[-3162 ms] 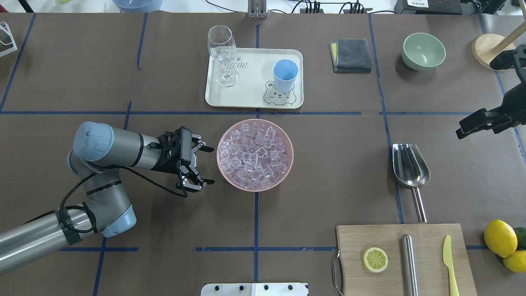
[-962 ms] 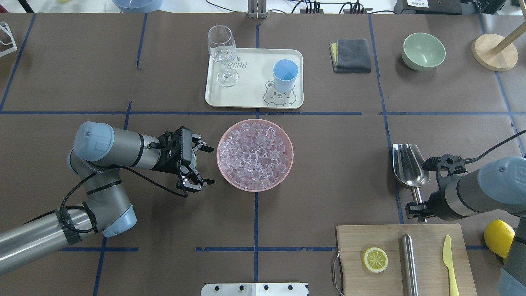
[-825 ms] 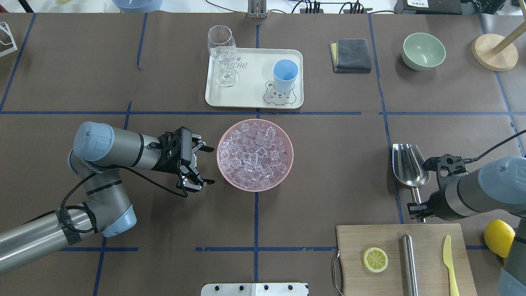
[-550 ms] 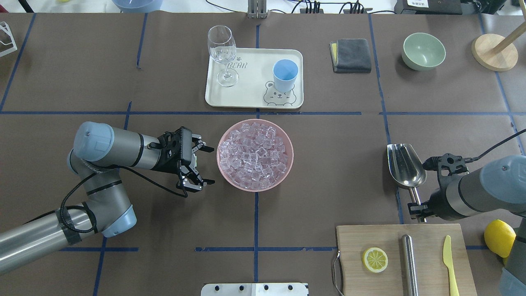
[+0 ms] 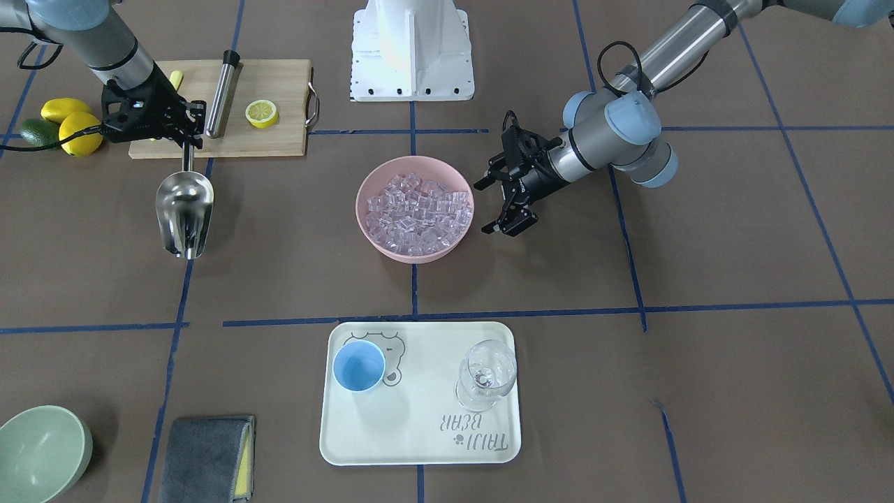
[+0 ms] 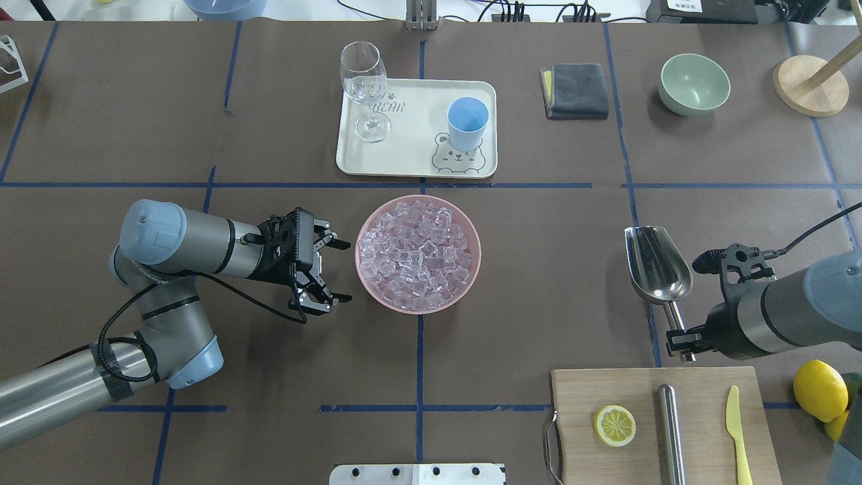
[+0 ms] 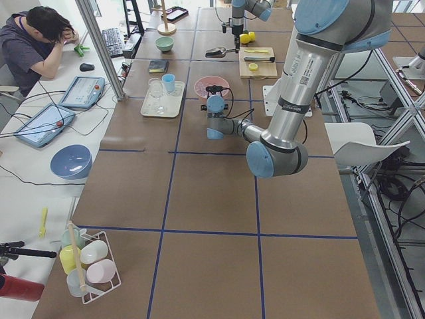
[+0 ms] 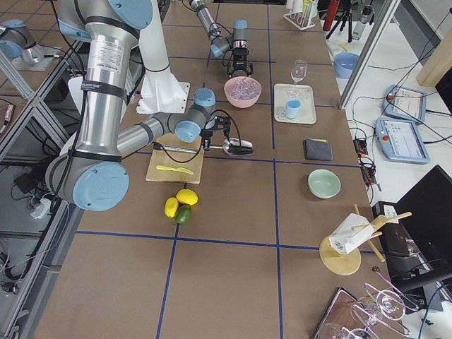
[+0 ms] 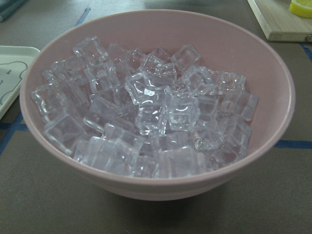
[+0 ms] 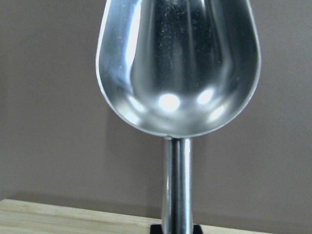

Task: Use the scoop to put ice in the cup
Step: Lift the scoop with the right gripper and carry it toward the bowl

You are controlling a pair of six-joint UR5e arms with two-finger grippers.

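Observation:
The ice (image 6: 417, 252) is a heap of clear cubes in a pink bowl (image 6: 477, 254) at the table's centre. It also fills the left wrist view (image 9: 146, 112). My left gripper (image 6: 345, 271) is open and empty just left of the bowl, facing it. The light-blue cup (image 6: 467, 121) stands upright and empty on a cream tray (image 6: 417, 162) beyond the bowl. My right gripper (image 6: 681, 339) is shut on the rod handle of the steel scoop (image 6: 658, 266). It holds the scoop low at the right, trough empty and pointing away from me. The scoop also shows in the right wrist view (image 10: 178, 63).
A wine glass (image 6: 364, 87) stands at the tray's left corner. A wooden board (image 6: 700, 404) with a lemon slice, a steel cylinder and a yellow knife lies just nearer me than the right gripper. A grey cloth (image 6: 576, 91), a green bowl (image 6: 694, 83) and lemons (image 6: 819, 389) lie at the right.
My right arm came in from the far right and closed on the scoop's handle. The scoop has since shifted a little left and away from the board. The left arm has not moved.

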